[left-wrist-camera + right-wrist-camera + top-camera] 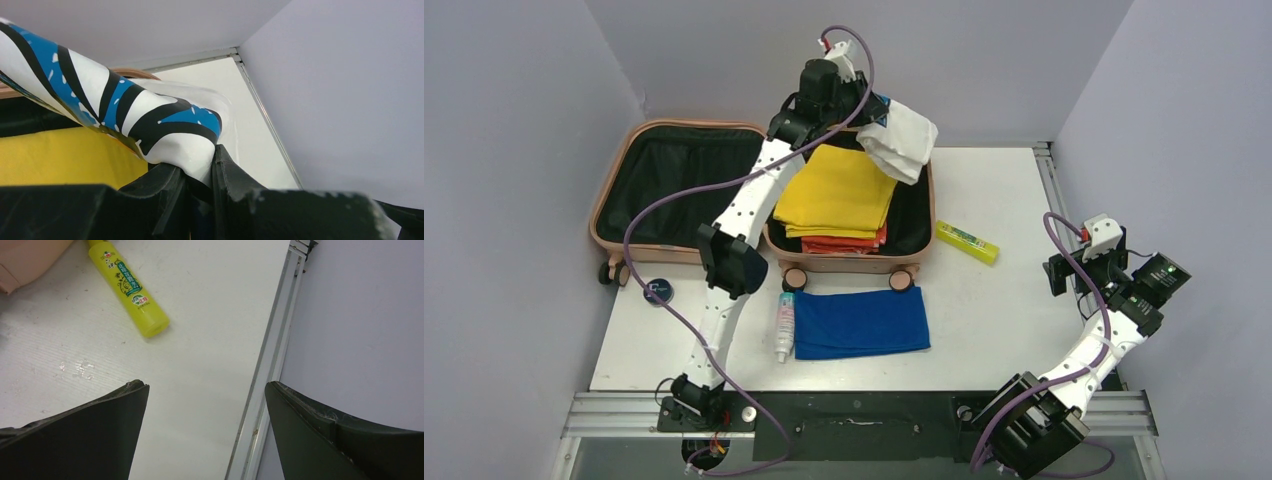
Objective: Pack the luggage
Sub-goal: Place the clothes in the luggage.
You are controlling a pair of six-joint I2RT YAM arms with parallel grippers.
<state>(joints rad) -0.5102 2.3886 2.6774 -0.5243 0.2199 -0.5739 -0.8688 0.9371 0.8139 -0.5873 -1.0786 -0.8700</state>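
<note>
Left gripper (200,173) tight on striped cloth (150,115) (right gripper (205,388) agape)

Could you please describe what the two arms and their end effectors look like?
Both the left arm and right arm have white, hole-dotted links with black joints, each with a looping purple cable. The left end effector and right end effector have black, wedge-shaped fingers.

The white table (994,325) carries luggage (674,190), blue cloth (861,322), yellow bottle (967,242), white tube (784,326), round tin (657,292).
</note>
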